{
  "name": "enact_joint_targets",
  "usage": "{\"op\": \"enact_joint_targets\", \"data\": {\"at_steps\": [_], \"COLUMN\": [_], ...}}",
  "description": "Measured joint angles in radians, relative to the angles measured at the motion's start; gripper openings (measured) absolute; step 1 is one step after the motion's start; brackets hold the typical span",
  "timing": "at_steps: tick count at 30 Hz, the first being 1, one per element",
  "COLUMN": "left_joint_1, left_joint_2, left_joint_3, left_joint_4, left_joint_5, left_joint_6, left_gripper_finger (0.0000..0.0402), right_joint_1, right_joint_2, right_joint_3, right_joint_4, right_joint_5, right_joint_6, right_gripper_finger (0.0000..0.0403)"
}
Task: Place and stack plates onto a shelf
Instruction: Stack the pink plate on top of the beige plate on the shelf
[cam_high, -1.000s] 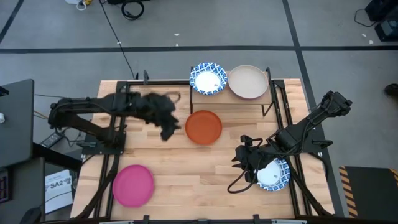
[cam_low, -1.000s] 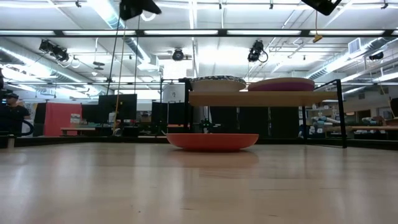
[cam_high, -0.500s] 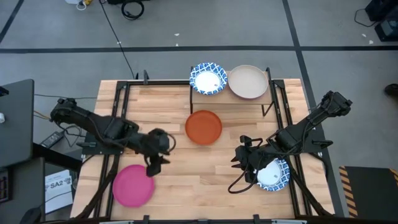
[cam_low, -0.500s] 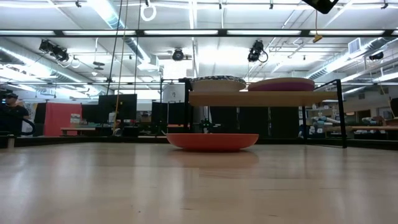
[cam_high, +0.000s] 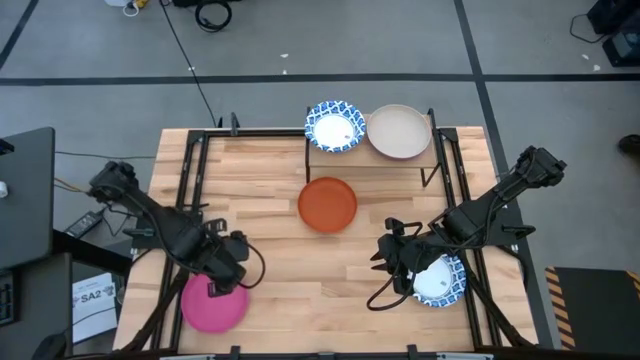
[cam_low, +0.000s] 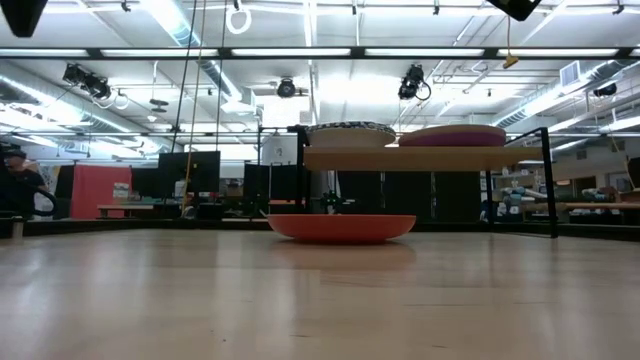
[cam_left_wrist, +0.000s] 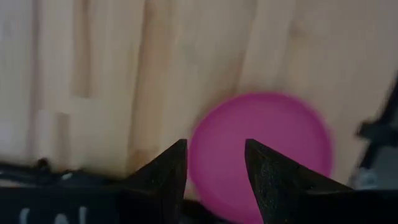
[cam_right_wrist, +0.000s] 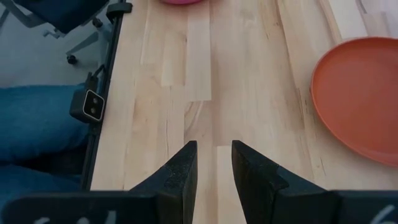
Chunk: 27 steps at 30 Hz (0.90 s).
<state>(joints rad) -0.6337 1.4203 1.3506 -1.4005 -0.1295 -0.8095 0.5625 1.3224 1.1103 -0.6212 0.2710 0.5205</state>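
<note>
On the plank-wood table, the left gripper, fingers parted and empty, has swung from the round orange plate to hover over the round pink plate, likely next for the shelf.

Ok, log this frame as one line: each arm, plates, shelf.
left gripper: open over pink plate | right gripper: open, waiting by patterned plate | orange plate: on table | shelf: at least three plates

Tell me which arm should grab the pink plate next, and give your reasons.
Left. Its claw hangs open directly over the pink plate at the table's near-left corner. The right claw sits across the table beside a blue-rimmed plate.
</note>
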Motion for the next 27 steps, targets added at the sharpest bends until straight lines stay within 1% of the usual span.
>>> {"op": "enact_joint_targets", "data": {"at_steps": [9, 12, 14, 17, 21, 24, 27], "left_joint_1": [-0.006, 0.004, 0.015, 0.027, 0.044, 0.063, 0.091], "left_joint_2": [0.046, 0.048, 0.048, 0.047, 0.046, 0.046, 0.046], "left_joint_3": [0.000, -0.018, -0.058, -0.140, -0.262, -0.351, -0.434], "left_joint_4": [-0.030, -0.024, -0.022, -0.006, 0.072, 0.129, 0.198], "left_joint_5": [-0.008, -0.007, -0.004, 0.043, 0.097, 0.118, 0.171], "left_joint_6": [0.134, 0.154, 0.153, 0.156, 0.210, 0.248, 0.270], "left_gripper_finger": [0.0167, 0.0167, 0.0167, 0.0167, 0.0167, 0.0167, 0.0167], "right_joint_1": [0.000, 0.000, 0.000, 0.000, 0.000, 0.000, 0.000], "right_joint_2": [0.000, 0.000, 0.000, 0.000, 0.000, 0.000, 0.000], "right_joint_3": [0.000, 0.000, 0.000, 0.000, 0.000, 0.000, 0.000], "right_joint_4": [0.000, 0.000, 0.000, 0.000, 0.000, 0.000, 0.000], "right_joint_5": [0.000, 0.000, 0.000, 0.000, 0.000, 0.000, 0.000], "right_joint_6": [-0.007, -0.028, -0.030, -0.034, -0.034, -0.034, -0.034], "right_gripper_finger": [0.0105, 0.0105, 0.0105, 0.0105, 0.0105, 0.0105, 0.0105]}}
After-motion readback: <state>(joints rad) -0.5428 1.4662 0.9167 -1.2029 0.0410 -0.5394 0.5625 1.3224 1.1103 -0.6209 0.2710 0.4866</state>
